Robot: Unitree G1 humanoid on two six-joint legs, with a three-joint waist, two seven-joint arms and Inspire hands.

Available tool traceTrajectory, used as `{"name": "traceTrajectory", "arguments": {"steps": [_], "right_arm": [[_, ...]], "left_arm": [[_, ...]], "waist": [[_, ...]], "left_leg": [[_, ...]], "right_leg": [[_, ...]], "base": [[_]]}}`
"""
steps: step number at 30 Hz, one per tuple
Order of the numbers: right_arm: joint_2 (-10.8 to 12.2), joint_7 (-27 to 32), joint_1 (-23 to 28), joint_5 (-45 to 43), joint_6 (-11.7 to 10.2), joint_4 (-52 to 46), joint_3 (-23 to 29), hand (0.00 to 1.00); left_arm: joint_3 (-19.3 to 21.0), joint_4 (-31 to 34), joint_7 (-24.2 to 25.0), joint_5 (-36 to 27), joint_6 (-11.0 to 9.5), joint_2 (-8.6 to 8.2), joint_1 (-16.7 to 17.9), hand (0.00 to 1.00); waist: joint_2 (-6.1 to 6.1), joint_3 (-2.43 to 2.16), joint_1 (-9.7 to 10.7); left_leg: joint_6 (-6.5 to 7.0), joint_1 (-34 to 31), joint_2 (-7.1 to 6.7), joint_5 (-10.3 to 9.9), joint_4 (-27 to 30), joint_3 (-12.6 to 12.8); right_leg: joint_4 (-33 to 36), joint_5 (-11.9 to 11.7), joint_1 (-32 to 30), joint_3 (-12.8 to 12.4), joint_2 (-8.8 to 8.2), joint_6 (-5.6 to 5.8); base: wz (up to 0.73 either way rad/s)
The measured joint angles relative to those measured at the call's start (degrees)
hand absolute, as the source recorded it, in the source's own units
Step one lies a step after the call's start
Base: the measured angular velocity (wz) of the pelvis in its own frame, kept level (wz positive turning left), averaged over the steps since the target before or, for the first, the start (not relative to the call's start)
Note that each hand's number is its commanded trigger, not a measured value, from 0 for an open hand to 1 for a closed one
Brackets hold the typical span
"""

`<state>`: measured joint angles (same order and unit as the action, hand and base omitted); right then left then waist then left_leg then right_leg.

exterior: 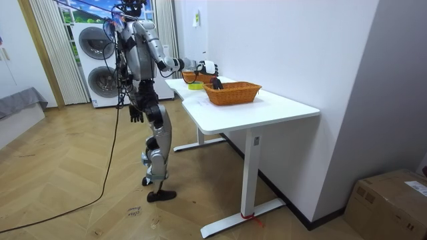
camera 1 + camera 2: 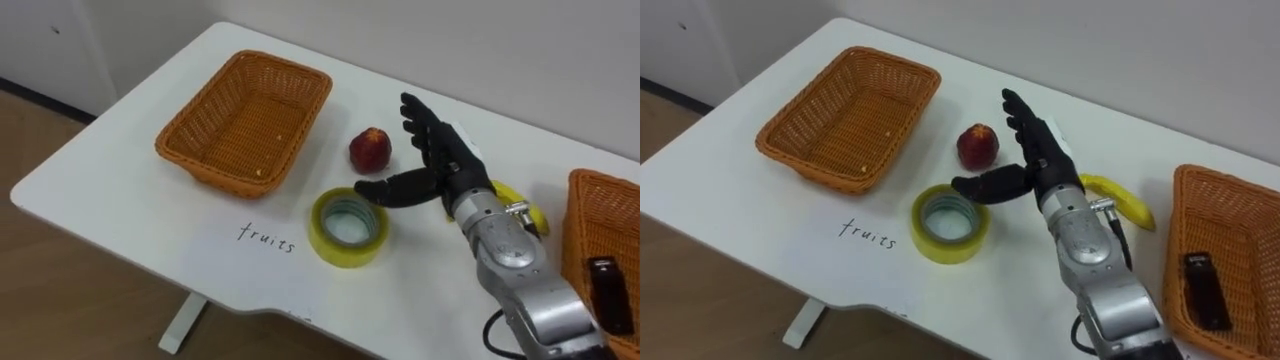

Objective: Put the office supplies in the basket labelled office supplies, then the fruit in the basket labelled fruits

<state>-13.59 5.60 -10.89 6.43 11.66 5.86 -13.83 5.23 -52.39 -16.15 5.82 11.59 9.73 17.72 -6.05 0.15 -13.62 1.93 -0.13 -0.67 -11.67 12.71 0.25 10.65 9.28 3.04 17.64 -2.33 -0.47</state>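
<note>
- The right hand [image 2: 448,158] hovers over the white table [image 2: 110,200], fingers straight and spread wide, holding nothing.
- A red apple [image 2: 371,150] sits just left of the fingertips.
- The yellow tape roll [image 2: 322,235] lies near the thumb tip.
- A banana [image 2: 1122,200] lies right of the palm.
- The left basket [image 2: 172,140] stands well left of the fingers.
- The right basket [image 2: 580,232], past the wrist, holds a black object [image 2: 608,290].
- The left hand [image 1: 135,115] hangs by the hip; I cannot tell how its fingers are set.

Right hand [image 2: 443,160] outstretched — fingers straight, thumb splayed; left hand [image 1: 135,115] hangs.
</note>
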Motion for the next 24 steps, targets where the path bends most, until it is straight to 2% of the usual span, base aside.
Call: {"name": "traceTrajectory", "arguments": {"steps": [8,16,24], "right_arm": [[0.00,0.02,-0.22,-1.43,0.00,0.95,-1.38,0.00],[-0.03,-0.63,-0.22,-8.39,0.01,0.95,-4.09,0.00],[-0.09,-3.82,-0.25,-17.79,0.06,0.96,-5.03,0.00]], "left_arm": [[-0.95,0.00,0.80,-0.07,0.06,-0.07,-0.24,0.00],[-0.86,-0.08,3.16,0.07,0.63,-0.09,-0.85,0.00],[-0.87,-0.07,3.46,0.86,1.38,-0.15,-1.12,0.00]], "waist": [[0.10,0.22,-0.83],[0.43,0.45,-0.98],[0.43,0.45,-0.97]], "left_leg": [[0.06,-0.03,-0.01,-0.01,-0.02,-0.13],[0.11,-0.24,-0.02,-0.04,0.05,-0.50],[0.13,-0.35,-0.03,-0.05,0.04,-0.50]], "right_leg": [[-0.01,-0.06,-0.03,-0.18,-0.10,0.10],[-0.02,-0.08,-0.09,-0.01,-0.17,0.13],[-0.05,-0.08,-0.21,0.34,-0.16,0.15]], "base": [[0.00],[0.01],[0.00]]}}
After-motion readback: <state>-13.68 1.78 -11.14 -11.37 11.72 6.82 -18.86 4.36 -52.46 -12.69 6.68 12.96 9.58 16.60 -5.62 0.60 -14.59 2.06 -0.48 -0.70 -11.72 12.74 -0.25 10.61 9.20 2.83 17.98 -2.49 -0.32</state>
